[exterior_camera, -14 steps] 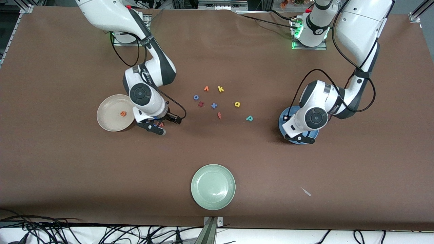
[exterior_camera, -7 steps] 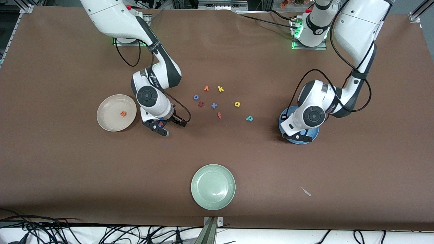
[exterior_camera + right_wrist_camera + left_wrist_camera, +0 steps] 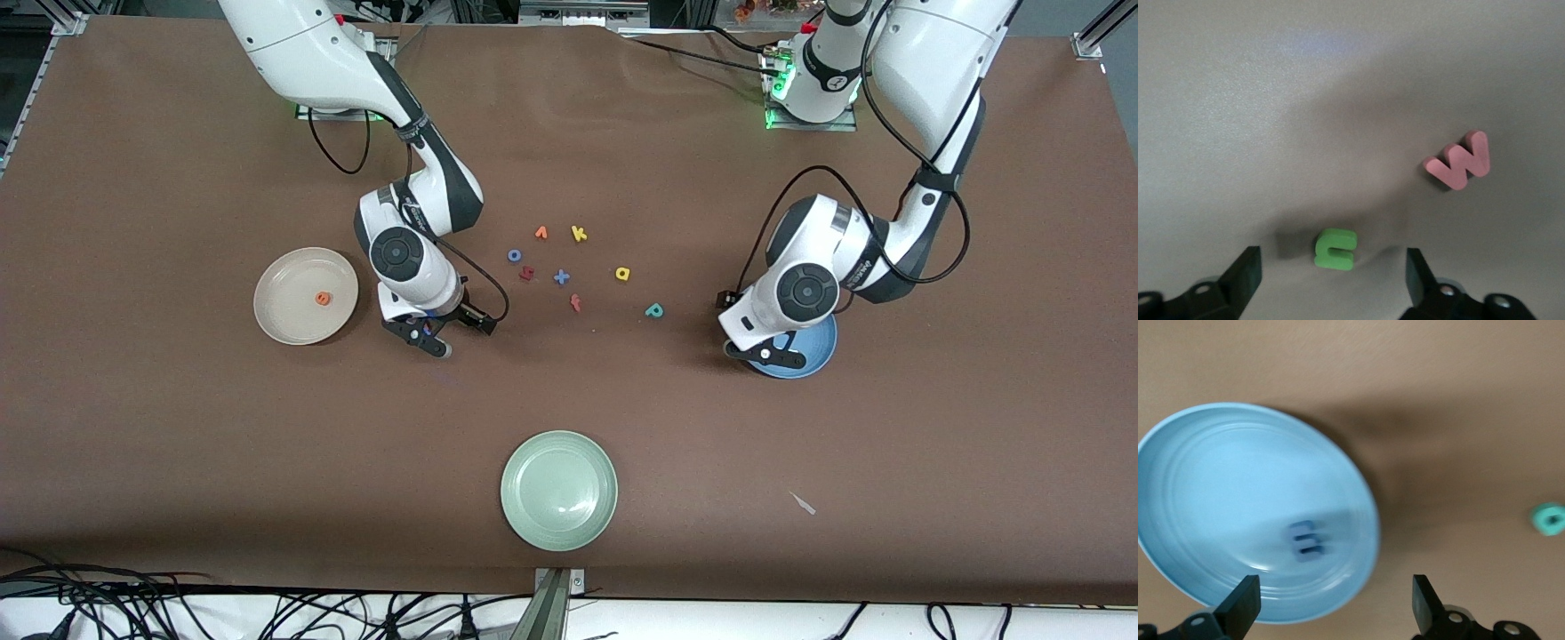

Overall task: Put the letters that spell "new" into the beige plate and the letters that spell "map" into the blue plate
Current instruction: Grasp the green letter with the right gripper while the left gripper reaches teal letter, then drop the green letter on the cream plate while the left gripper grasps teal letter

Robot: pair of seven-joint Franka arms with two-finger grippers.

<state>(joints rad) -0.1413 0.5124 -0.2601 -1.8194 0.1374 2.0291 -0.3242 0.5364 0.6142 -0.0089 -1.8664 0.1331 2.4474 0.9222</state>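
Table [image 3: 178, 427]: matte brown covering, flat.
Beige plate [image 3: 283, 313]: round, shallow, smooth cream – the orange "e" [image 3: 323, 299] lies in it.
Blue plate [image 3: 1205, 453]: round, glossy, ringed inside; the blue "m" [image 3: 1306, 541] lies in it, blurred in the left wrist view.
Green "n" [image 3: 1335, 249] and pinkish-red "w" [image 3: 1460, 161]: chunky foam, on the table under the right gripper, apart from each other, beside the beige plate toward the table's middle.
Teal "p" [image 3: 654, 310] and yellow "a" [image 3: 622, 274]: on the table mid-way between the arms, among the other small letters.
Pale green plate [image 3: 558, 502]: nearest the front camera, nothing in it.
Left gripper [image 3: 1335, 603]: fingers spread wide over the blue plate's edge, holding nothing – a second ago they were shut there.
Right gripper [image 3: 1333, 272]: fingers apart, straddling the "n"; it has moved from the beige plate's rim toward the middle.
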